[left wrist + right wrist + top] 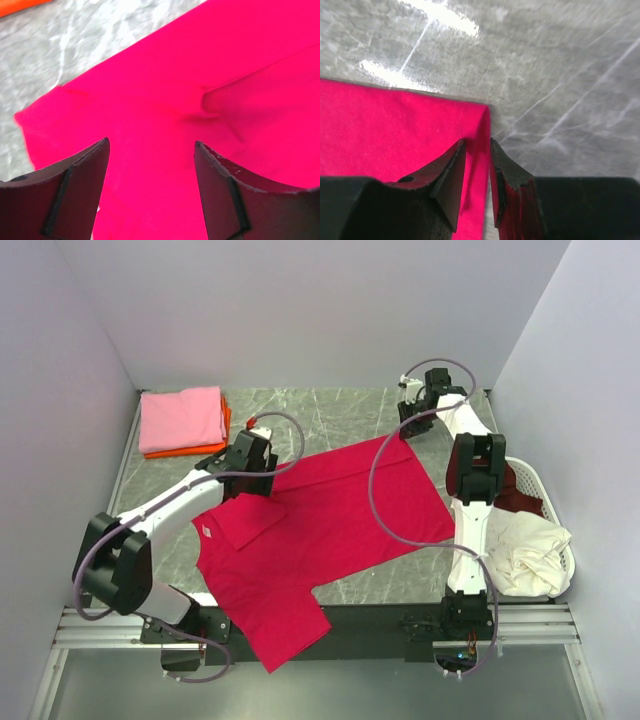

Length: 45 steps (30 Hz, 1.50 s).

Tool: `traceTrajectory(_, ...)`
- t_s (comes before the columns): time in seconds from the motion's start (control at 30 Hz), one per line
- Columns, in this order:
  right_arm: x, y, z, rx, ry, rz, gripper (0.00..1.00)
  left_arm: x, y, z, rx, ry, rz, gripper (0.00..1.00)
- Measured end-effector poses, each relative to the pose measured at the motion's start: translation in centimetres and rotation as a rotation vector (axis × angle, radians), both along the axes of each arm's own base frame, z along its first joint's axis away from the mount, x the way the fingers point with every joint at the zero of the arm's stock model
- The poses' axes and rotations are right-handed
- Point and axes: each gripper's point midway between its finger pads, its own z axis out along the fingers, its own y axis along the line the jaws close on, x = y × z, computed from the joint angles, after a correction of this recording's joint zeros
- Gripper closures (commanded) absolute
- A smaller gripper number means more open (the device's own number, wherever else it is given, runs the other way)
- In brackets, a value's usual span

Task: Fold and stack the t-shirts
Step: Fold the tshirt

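here the crimson t-shirt (340,510) lies spread, one sleeve folded in; left pincer (151,141) apart; right pincer (477,141) slightly apart

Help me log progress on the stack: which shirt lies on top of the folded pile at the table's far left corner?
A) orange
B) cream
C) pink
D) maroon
C: the pink shirt lies folded on top, and the orange shirt shows only as an edge beneath it.
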Motion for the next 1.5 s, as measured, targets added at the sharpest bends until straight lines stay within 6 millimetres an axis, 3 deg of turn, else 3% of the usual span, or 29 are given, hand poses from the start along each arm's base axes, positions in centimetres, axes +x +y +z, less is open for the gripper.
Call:
traceTrajectory(0.17,-0.4,0.8,-1.0,0.003,0.034,0.001,0.69,-0.9,1.5,0.4,0.027,-0.027,0.034,0.25)
traceTrajectory(0.43,-0.3,1.8,-0.6,0.008,0.033,0.009,0.69,-1.4,2.1,1.0,0.020,-0.052,0.056,0.26)
traceTrajectory(0.77,0.0,1.3,-1.1,-0.018,0.035,-0.020,0.84,-1.5,2.3,0.8,0.024,-0.052,0.059,0.26)
traceTrajectory(1.13,0.4,1.2,-1.0,-0.026,0.016,-0.028,0.69,-1.6,2.3,0.6,0.028,-0.046,0.059,0.26)
traceTrajectory(1.5,0.5,1.1,-1.0,-0.035,-0.003,-0.034,0.67,-1.6,2.3,0.6,0.027,-0.046,0.058,0.26)
